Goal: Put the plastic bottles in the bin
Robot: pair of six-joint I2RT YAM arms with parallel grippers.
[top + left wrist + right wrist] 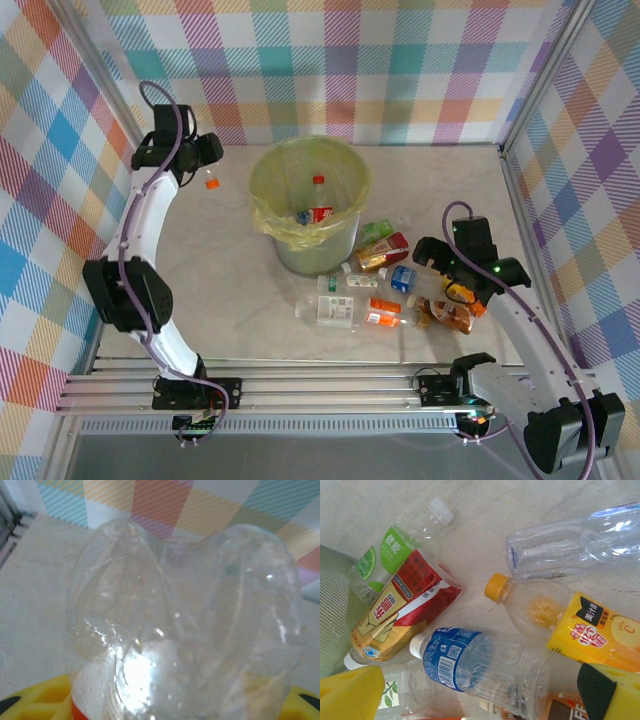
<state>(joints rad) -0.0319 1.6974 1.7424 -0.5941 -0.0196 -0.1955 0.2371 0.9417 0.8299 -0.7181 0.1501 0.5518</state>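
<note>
The overhead view is bright and evenly lit from above, with only faint, soft shadows on the pale table (230,300) around the bin (262,170); its focus is sharp throughout. In the left wrist view a clear bottle (185,620) sits so close that it is blurred, with white glare low at its middle. The right wrist view is crisp on the labels, glints streak an empty bottle (570,547), and the yellow pads (350,692) in the bottom corners are soft.

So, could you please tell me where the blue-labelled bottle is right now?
In the top view, the blue-labelled bottle lies right of the bin, just nearer the arms than the red-labelled bottle.
</note>
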